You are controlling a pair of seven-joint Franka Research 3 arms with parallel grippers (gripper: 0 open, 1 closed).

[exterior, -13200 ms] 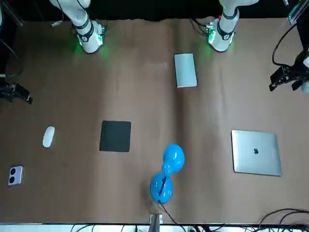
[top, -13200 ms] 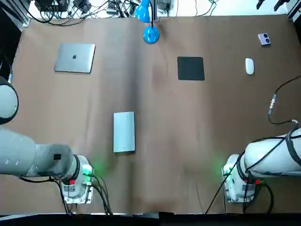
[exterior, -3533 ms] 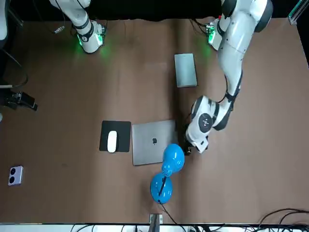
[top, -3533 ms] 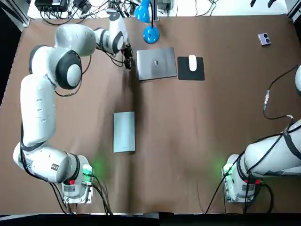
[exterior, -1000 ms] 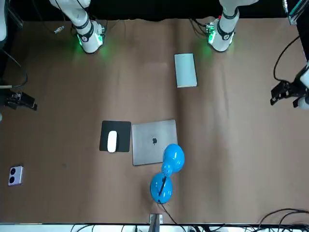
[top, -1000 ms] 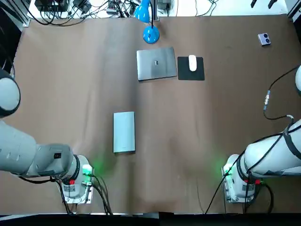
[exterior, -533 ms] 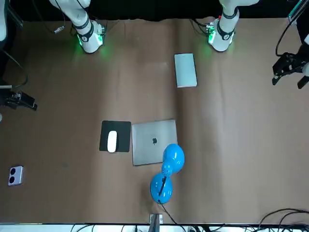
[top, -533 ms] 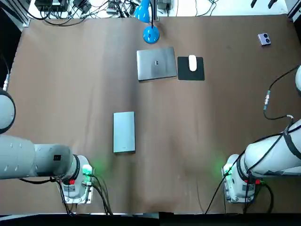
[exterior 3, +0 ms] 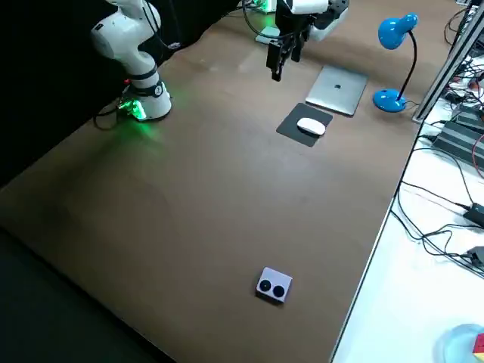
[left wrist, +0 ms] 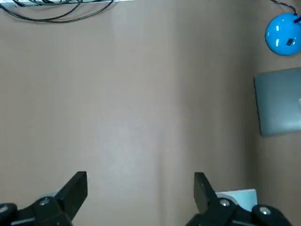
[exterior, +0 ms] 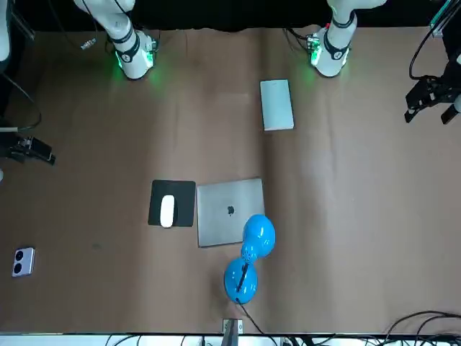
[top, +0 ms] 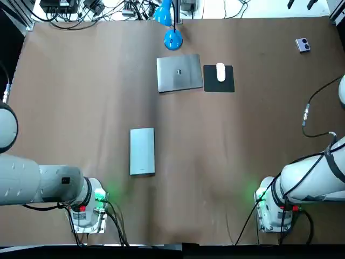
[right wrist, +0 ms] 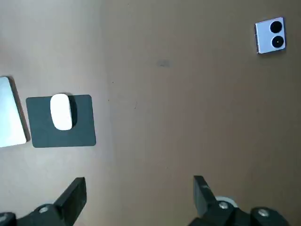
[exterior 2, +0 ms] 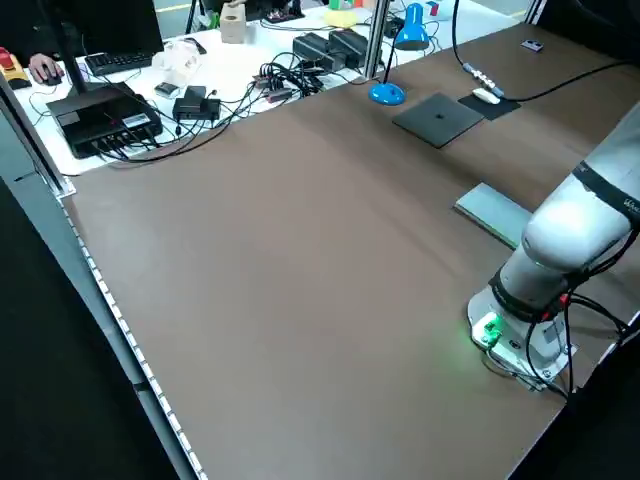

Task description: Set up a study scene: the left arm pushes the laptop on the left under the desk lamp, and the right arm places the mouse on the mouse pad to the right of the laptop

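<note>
Reading the top view first, I find the closed laptop [top: 179,73] lying flat directly in front of the blue desk lamp [top: 172,39]. The white mouse [top: 220,72] rests on the black mouse pad [top: 227,86], which sits just beside the laptop on my right. A grey slab [top: 142,151] lies well apart, mid-table.

Front view: the lamp's head hangs over the laptop's edge nearest the lamp base. I judge both placements done.

Left wrist view: the left gripper [left wrist: 141,197] hangs over bare table [left wrist: 117,94], fingers spread wide, holding nothing.

Right wrist view: the right gripper [right wrist: 139,197] is likewise spread and empty, with mouse and pad well away from it.

Handling note, should correction be needed: I expect the laptop to be stiff, fairly heavy and smooth-lidded, so I would push low against a side edge rather than pinch it. The mouse looks light, rounded and slippery; I would grip it across its narrow flanks, low down.
</note>
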